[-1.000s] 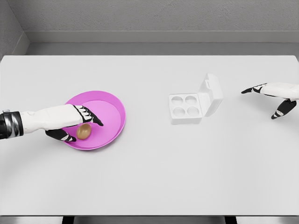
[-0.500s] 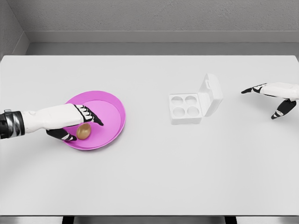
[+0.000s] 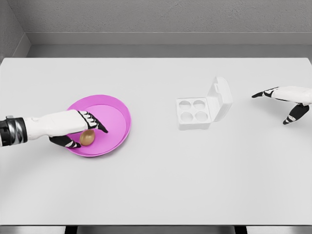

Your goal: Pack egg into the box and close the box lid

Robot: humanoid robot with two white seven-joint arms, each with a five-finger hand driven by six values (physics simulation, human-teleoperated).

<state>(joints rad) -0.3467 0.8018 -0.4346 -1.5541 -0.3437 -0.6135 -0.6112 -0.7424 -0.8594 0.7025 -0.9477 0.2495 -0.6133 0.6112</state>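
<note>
A brown egg (image 3: 87, 138) lies in the front part of a magenta plate (image 3: 117, 114) on the left of the table. My left hand (image 3: 90, 137) reaches over the plate. Its fingers (image 3: 95, 125) arch above the egg and its thumb (image 3: 69, 144) sits on the egg's near side, close around it but spread. The white egg box (image 3: 194, 113) stands right of centre with four empty cups. Its lid (image 3: 221, 98) is tipped up on the right side. My right hand (image 3: 278, 105) hovers open at the far right, away from the box.
The white table (image 3: 156, 185) stretches wide in front of the plate and the box. A grey wall runs behind its far edge. Nothing else lies on the surface.
My left forearm has slid a little to the right and the hand has settled slightly lower around the egg. The egg, the box and the right hand have stayed put.
</note>
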